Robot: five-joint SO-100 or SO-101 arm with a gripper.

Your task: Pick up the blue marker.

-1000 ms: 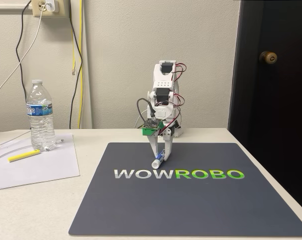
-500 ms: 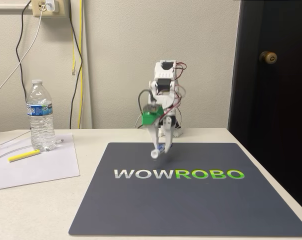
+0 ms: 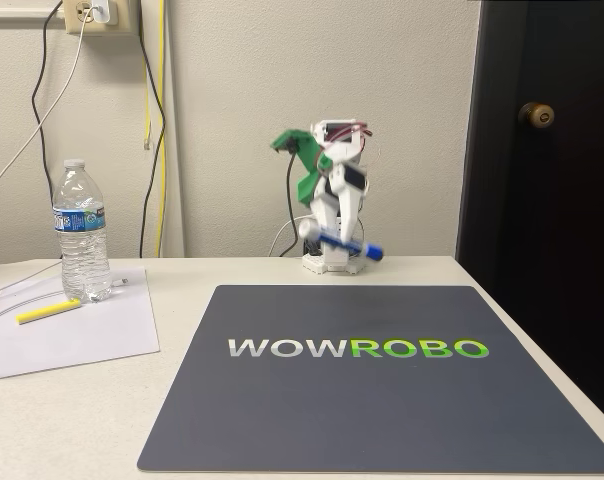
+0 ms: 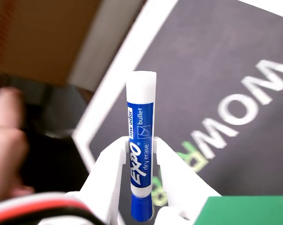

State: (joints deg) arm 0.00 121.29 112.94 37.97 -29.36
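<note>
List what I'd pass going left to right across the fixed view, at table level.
Yellow highlighter → water bottle → paper → mat with the gripper above its far edge, holding the blue marker → door.

Fixed view: the blue marker (image 3: 340,243) is motion-blurred, its label unreadable; the arm's fingers (image 3: 334,215) around it are too smeared to separate. The dark mat (image 3: 382,400) covers much of the counter (image 3: 72,420), which is cut off by the bottom edge. The door (image 3: 542,200) is cut by the top and right edges. The wall outlet (image 3: 94,14) is clipped at the top edge.

Wrist view: the marker's barrel shows in full in front of the fingers, and the cap end runs to the bottom edge. A blurred hand (image 4: 5,145) at the left edge is cut off. The mat lettering (image 4: 244,108) is partly out of frame.
</note>
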